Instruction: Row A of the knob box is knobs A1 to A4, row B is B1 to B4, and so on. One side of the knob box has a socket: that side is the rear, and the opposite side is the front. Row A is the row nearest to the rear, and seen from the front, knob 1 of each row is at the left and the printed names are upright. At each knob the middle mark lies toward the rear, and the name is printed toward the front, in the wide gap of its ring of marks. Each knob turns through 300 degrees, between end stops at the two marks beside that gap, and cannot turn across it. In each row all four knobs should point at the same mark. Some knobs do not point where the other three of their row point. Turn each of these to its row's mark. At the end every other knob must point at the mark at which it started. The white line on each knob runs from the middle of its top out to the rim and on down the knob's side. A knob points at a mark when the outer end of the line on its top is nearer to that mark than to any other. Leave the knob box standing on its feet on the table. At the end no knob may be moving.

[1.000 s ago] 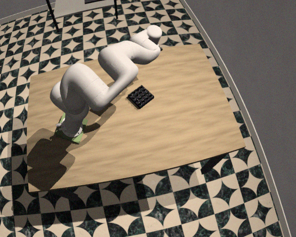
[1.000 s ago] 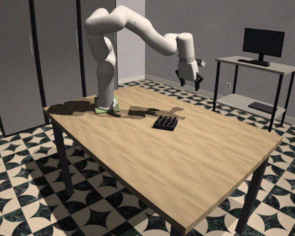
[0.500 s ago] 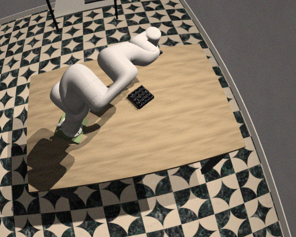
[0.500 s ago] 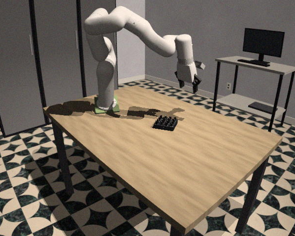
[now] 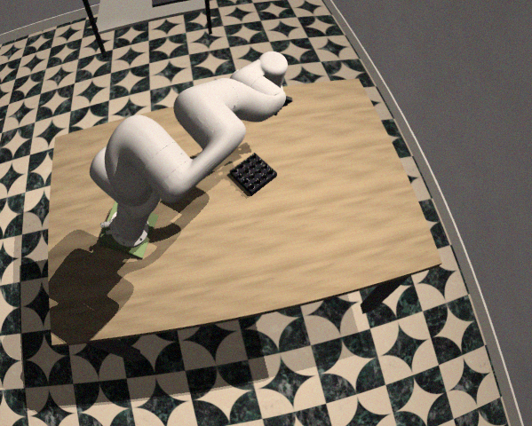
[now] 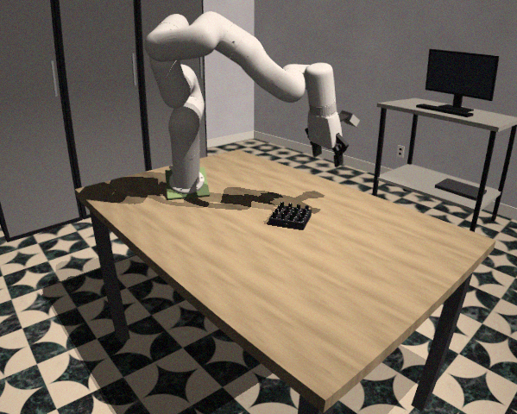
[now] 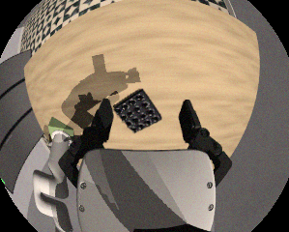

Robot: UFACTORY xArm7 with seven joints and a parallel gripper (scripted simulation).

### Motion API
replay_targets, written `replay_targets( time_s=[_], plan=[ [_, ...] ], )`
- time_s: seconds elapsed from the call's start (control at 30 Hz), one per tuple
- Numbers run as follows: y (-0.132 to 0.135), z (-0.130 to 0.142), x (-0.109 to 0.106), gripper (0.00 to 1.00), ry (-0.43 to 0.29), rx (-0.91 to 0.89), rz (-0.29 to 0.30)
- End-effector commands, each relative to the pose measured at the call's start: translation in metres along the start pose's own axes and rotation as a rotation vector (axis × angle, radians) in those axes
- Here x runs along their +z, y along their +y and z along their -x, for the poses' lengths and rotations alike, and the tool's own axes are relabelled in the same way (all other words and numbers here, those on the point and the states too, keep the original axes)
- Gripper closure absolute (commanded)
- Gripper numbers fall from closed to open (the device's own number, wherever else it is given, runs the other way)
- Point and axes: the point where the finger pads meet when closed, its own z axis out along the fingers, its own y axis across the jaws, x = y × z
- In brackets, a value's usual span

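The knob box [image 6: 290,216] stands flat on the wooden desk [image 6: 320,285], a small black square unit with a four-by-four grid of dark knobs rising from its top. It sits a little toward the arm's side of the desk's middle, turned at an angle to the desk's edges as the top view [image 5: 253,173] shows. The white lines and printed names on the knobs are too small to read in any view, so where each knob points cannot be told. The white arm [image 6: 249,53] rises from a green base plate [image 6: 203,192] near the middle of one short end of the desk, bends high and reaches out over the far edge. Its end effector [image 6: 326,151] hangs in the air well above the desk surface and well apart from the knob box, over the desk's far edge. The end effector is released, its two dark fingers spread to their full width with nothing between them. In the wrist view the knob box [image 7: 138,110] appears far below, framed between the two fingers, with the arm's shadow [image 7: 96,93] lying on the wood beside it. Behind the desk stands a side table [image 6: 494,121] carrying a dark monitor [image 6: 462,74], and grey cabinets [image 6: 22,111] line the wall behind the arm's base.
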Motion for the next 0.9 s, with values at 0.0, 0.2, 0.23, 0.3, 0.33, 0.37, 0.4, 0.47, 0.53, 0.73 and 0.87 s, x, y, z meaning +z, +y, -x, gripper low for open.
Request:
replay_targets(
  time_s=[0.0, 0.2, 0.23, 0.3, 0.33, 0.37, 0.4, 0.47, 0.53, 0.73, 0.87],
  plan=[
    [-0.001, 0.009, 0.004, 0.00, -0.016, 0.072, 0.012],
    [-0.001, 0.009, 0.004, 0.00, -0.016, 0.072, 0.012],
    [-0.001, 0.009, 0.004, 0.00, -0.016, 0.072, 0.012],
    [-0.001, 0.009, 0.004, 0.00, -0.016, 0.072, 0.012],
    [-0.001, 0.016, 0.008, 0.00, -0.027, 0.119, 0.019],
    [-0.002, 0.020, 0.011, 0.00, -0.035, 0.150, 0.023],
    [-0.002, 0.020, 0.011, 0.00, -0.035, 0.150, 0.023],
    [-0.002, 0.020, 0.011, 0.00, -0.035, 0.150, 0.023],
    [-0.002, 0.020, 0.011, 0.00, -0.035, 0.150, 0.023],
    [-0.003, 0.026, 0.014, 0.00, -0.046, 0.196, 0.031],
    [-0.004, 0.030, 0.016, 0.00, -0.053, 0.226, 0.036]
  ],
)
